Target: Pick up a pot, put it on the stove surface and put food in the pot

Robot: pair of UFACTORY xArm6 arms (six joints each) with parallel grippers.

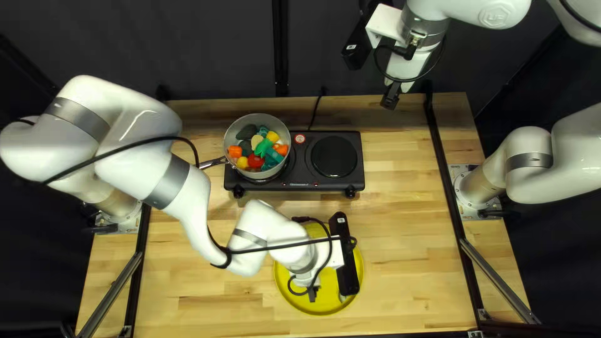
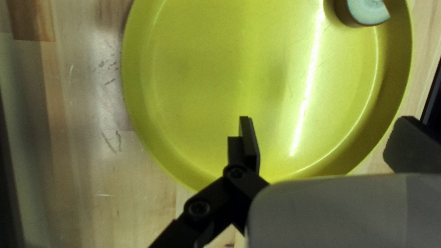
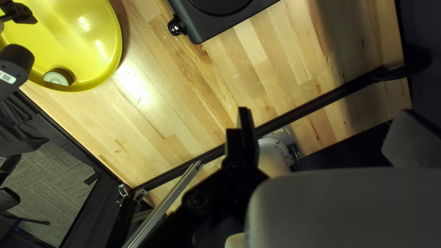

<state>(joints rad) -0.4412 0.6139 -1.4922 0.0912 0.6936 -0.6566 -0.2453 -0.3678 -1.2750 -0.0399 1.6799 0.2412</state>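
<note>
A grey pot (image 1: pixel 258 168) full of colourful toy food (image 1: pixel 258 147) stands on the left burner of the black stove (image 1: pixel 299 186). Its handle points left, partly behind my left arm. My left gripper (image 1: pixel 313 293) is over the yellow plate (image 1: pixel 288 295). In the left wrist view, the left gripper (image 2: pixel 328 133) is open above the plate (image 2: pixel 197 69), holding nothing; a pale-faced food piece with a brown rim (image 2: pixel 367 10) lies ahead near the plate's rim. My right gripper (image 1: pixel 391 99) is raised beyond the stove's far right; in its wrist view, the right gripper (image 3: pixel 324 133) is open, with nothing between its fingers.
Beside the pot is the stove's bare right burner (image 1: pixel 333 156). Two knobs stick out from the stove's near edge. A cable runs from its far side. Dark rails (image 1: pixel 446 166) run along the table's sides. My left forearm spans the table between the stove and its near edge.
</note>
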